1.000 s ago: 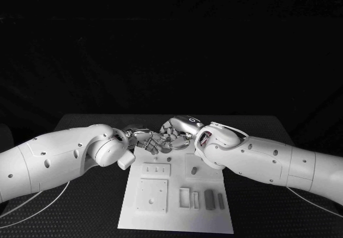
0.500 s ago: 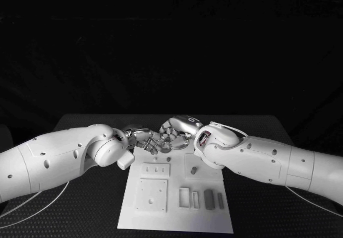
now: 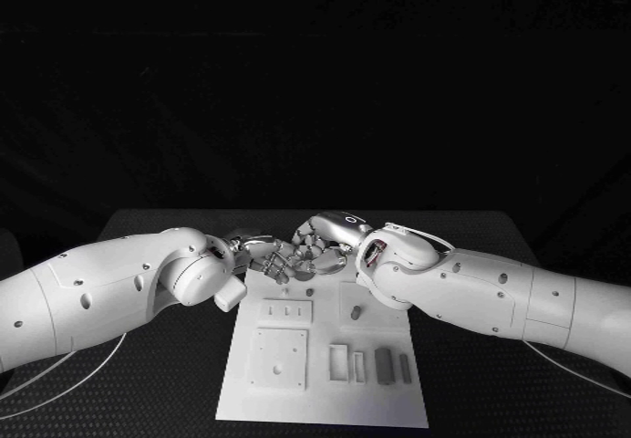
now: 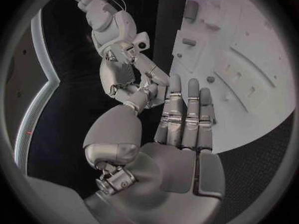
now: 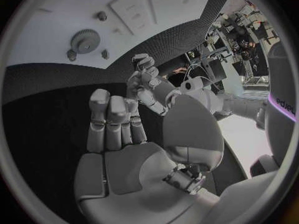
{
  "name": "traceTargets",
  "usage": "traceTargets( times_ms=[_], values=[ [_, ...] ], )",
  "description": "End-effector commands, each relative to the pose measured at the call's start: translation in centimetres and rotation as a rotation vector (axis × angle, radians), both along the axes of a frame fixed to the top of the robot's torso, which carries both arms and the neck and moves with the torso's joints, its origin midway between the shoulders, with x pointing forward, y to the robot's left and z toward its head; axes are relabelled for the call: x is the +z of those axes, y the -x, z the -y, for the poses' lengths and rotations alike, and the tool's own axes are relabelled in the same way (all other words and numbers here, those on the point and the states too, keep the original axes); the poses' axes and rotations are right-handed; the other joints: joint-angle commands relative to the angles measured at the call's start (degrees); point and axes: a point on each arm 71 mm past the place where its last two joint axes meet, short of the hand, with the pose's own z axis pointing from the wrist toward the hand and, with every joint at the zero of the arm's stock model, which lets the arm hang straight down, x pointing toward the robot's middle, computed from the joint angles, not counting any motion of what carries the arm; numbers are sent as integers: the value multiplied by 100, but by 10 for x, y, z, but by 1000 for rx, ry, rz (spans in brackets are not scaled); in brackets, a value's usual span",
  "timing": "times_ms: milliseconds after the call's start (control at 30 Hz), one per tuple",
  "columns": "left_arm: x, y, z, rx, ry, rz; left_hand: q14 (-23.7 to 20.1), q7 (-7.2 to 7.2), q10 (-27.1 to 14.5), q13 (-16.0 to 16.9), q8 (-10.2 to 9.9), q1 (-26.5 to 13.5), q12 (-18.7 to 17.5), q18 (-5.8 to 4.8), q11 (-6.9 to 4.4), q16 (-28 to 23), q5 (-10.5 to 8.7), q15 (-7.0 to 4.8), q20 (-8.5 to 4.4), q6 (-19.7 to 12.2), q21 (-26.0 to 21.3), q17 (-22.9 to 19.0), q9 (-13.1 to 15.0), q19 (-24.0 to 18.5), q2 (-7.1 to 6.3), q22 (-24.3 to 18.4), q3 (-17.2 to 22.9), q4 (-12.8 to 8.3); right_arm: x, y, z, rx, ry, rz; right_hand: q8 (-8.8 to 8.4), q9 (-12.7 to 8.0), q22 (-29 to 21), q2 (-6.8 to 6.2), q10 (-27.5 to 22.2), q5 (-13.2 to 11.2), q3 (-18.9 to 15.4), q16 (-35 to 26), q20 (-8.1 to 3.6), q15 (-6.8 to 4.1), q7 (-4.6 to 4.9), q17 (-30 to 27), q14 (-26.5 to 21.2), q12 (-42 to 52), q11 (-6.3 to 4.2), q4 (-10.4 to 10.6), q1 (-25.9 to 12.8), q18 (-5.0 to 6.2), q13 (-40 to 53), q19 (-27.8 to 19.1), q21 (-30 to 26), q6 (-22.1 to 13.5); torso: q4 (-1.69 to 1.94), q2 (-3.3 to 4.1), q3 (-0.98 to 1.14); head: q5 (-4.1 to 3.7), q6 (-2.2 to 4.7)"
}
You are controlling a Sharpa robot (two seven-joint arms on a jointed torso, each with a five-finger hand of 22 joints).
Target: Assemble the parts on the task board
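while both hands meet at far end of task board (image 3: 322, 365), handover judged underway; left hand (image 3: 270, 260), right hand (image 3: 320, 248): finger state cannot be told; next, part seating needed.

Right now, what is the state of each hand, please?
Left hand: how far closed cannot be told, fingers straight, most likely holding something small.
Right hand: how far closed cannot be told, fingers curled, nothing seen in it.
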Motion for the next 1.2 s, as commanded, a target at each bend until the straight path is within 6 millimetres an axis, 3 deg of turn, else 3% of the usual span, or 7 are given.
traceTargets(
  times_ms=[33, 267, 433, 467, 700, 1000, 1200],
  values=[
    [2, 0, 3, -26, 8, 4, 16, -82, 60, 15, 33, 10, 28, -33, -13, 20, -35, -14, -15, 117, 23, 2, 33, 0, 62, 113, 50, -2, -3, 0, 0, 11, 19, -10, -5, 19, 34, -20, 36, 36, 17, -4, -20, -25, 151, 3, 1, -38, 6, -7, 20, 256, -10, 32, -10, 130, 1, 2, 0, -7, -2],
    [2, 0, 3, -28, 3, 5, 15, -94, 85, 47, 39, 4, 42, -37, -24, 21, -66, -19, -15, 143, 24, 1, 52, -7, 93, 114, 64, -15, -3, -1, 2, 3, 6, -24, -104, -1, 27, -111, -8, 55, -43, -33, -22, 20, 204, -1, -20, -61, 56, -14, -29, 256, -9, 11, -41, -18, 1, 1, 1, -2, -7],
    [1, -1, 0, -22, -6, 8, 18, -96, 89, 74, 32, -5, 43, -41, -28, 24, -139, -23, -20, 150, 28, 1, 65, -9, 122, 115, 73, -23, -3, -3, 5, -5, -29, -29, -552, -178, 5, -347, -239, 251, -532, -140, 31, 241, 441, -22, -183, -176, 291, -34, -411, 256, -42, -145, -154, -815, 1, -1, 2, -2, -6],
    [1, -2, 0, -20, -8, 9, 17, -96, 89, 78, 30, -6, 42, -42, -28, 24, -150, -24, -21, 150, 28, 0, 67, -10, 126, 115, 75, -25, -2, -3, 6, -6, -33, -27, -597, -198, -8, -293, -305, 296, -649, -174, 55, 338, 519, -26, -248, -205, 367, -82, -416, 256, -61, -217, -210, -905, 1, -1, 4, -1, -5],
    [0, -4, -4, -16, -34, 15, 19, -101, 104, 111, 26, -22, 47, -59, -35, 27, -219, -29, -19, 166, 22, 0, 84, -42, 142, 116, 80, -31, 1, -5, 17, -22, -105, -16, -820, -287, -40, -461, -546, 311, -1017, -254, 163, 469, 696, -33, -445, -284, 527, -83, -581, 256, -127, -400, -360, -1356, 7, -2, 3, -1, -8],
    [-2, -7, -13, -10, -126, 42, 34, -109, 128, 144, 23, -49, 56, -87, -46, 39, -240, -35, -18, 188, 12, 4, 101, -102, 162, 124, 79, -26, 11, -16, 56, -93, -304, -74, -887, -273, -85, -564, -900, 658, -1259, -401, 337, 596, 813, -62, -833, -368, 649, 64, -719, 249, -266, -718, -609, -1628, -2, -1, 5, 50, -23],
    [-4, -10, -21, 5, -262, 82, 141, -123, 196, 230, 3, -75, 90, -87, -76, 104, -258, -80, 40, 226, 53, 26, 132, -323, 164, 158, 61, -44, 21, -37, 90, -216, -489, -177, -808, -216, -126, -436, -1064, 872, -1364, -559, 434, 597, 807, -168, -1009, -444, 647, 251, -973, 237, -395, -929, -787, -1567, 1, -1, 3, 70, -42]
  ],
)
